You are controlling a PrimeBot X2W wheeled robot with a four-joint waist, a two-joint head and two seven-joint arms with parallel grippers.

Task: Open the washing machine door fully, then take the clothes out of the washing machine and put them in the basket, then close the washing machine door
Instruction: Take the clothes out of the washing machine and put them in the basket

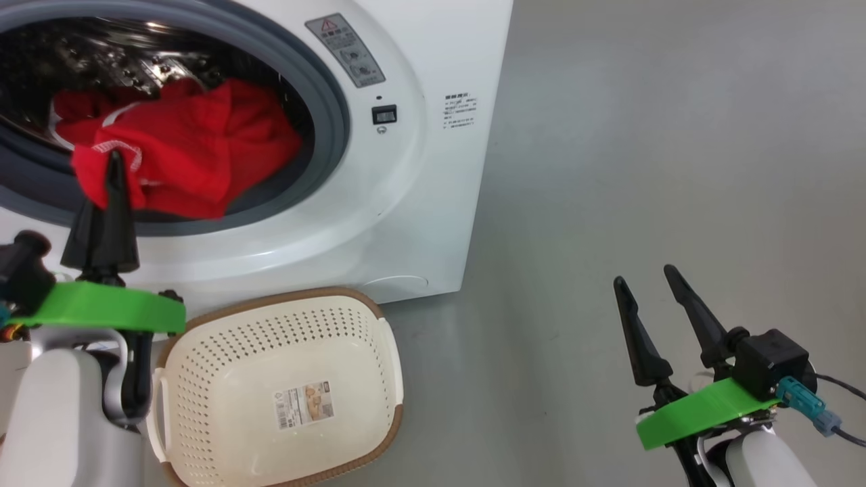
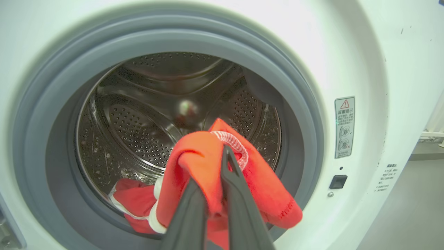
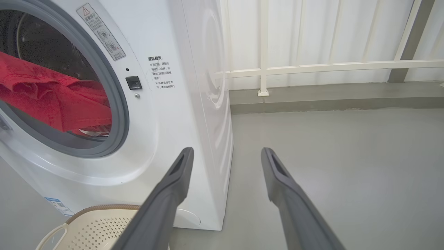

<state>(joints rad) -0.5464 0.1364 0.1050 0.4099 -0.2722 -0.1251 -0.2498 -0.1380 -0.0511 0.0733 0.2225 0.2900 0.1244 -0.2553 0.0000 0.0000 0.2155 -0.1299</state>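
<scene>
The white washing machine (image 1: 419, 203) stands with its round opening uncovered; the washing machine door is out of view. Red clothes (image 1: 196, 149) with white trim bulge out over the grey gasket (image 1: 331, 115). My left gripper (image 1: 111, 162) is shut on a fold of the clothes (image 2: 201, 152) at the mouth of the steel drum (image 2: 138, 125), with more red cloth trailing down inside. On the floor just below the opening sits the cream basket (image 1: 203, 365), with nothing in it but its paper label. My right gripper (image 1: 643, 275) hangs open over the floor to the machine's right, holding nothing (image 3: 226, 150).
Grey floor (image 1: 643, 135) stretches to the right of the machine. A white railing (image 3: 312, 66) and a low kerb run along the wall behind it. The machine's right side panel (image 3: 211, 104) stands ahead and to the left of my right fingers.
</scene>
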